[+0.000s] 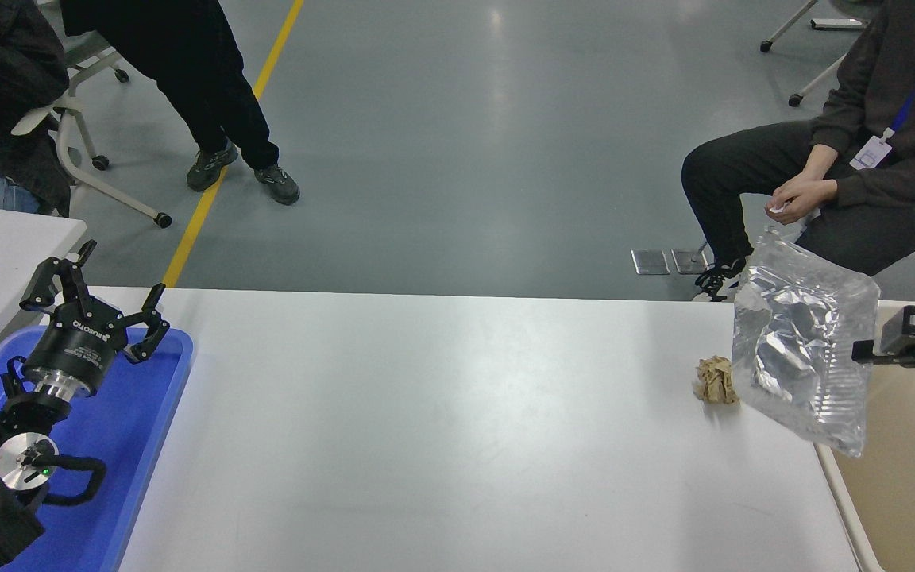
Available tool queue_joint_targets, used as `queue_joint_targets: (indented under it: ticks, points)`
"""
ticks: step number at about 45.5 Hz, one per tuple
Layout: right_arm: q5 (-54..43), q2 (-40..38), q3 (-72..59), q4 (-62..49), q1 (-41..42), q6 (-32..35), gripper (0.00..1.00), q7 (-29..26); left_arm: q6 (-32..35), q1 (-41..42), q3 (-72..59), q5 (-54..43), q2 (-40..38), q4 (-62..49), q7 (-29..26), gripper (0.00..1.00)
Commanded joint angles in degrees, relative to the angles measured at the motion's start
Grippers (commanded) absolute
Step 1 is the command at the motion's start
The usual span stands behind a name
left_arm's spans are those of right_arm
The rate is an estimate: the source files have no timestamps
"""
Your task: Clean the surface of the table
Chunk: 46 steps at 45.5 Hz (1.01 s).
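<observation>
The matte white table surface [426,429] bears crumpled brown paper [716,380]; right hand [862,352] grips a silver bag [805,349].

this looks like a robotics lab or test hall, though the view shows only a corner: a grey sealed floor [465,143] with a yellow lane line [223,159], wheeled chairs [92,119], a lanyard-wearing seated person [847,175], a plain white worktop [426,429].

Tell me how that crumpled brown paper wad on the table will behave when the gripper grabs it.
The paper wad looks loosely crumpled, so it will probably compress rather than resist. It seems light for its size and may skid on the smooth table surface if nudged. Its irregular shape makes rolling far unlikely.
</observation>
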Motion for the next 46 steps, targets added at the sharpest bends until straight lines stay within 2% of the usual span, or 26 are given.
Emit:
queue_joint_targets:
  ticks: [1, 12, 15, 20, 35, 46]
  points:
    - [-5.21, 5.12, -2.36, -13.53, -0.15, -0.74, 0.00, 8.93, 0.00, 0.00, 0.03, 0.02, 0.00, 0.00, 0.00, 1.00]
    - [-5.39, 7.84, -9.38, -22.40, 0.55, -4.26, 0.00, 15.08, 0.00, 0.00, 0.03, 0.02, 0.00, 0.00, 0.00, 1.00]
    - [-5.30, 11.00, -14.72, -29.23, 2.47, -6.80, 0.00, 18.93, 0.00, 0.00, 0.03, 0.02, 0.00, 0.00, 0.00, 1.00]
    - [-4.77, 13.20, -18.00, -34.71, 2.84, -9.18, 0.00, 21.76, 0.00, 0.00, 0.03, 0.02, 0.00, 0.00, 0.00, 1.00]
    - [-4.07, 22.34, -22.49, -53.51, 2.22, -12.17, 0.00, 26.59, 0.00, 0.00, 0.03, 0.02, 0.00, 0.00, 0.00, 1.00]
    - [-1.96, 26.74, -27.93, -61.25, -0.59, -16.03, 0.00, 29.41, 0.00, 0.00, 0.03, 0.02, 0.00, 0.00, 0.00, 1.00]
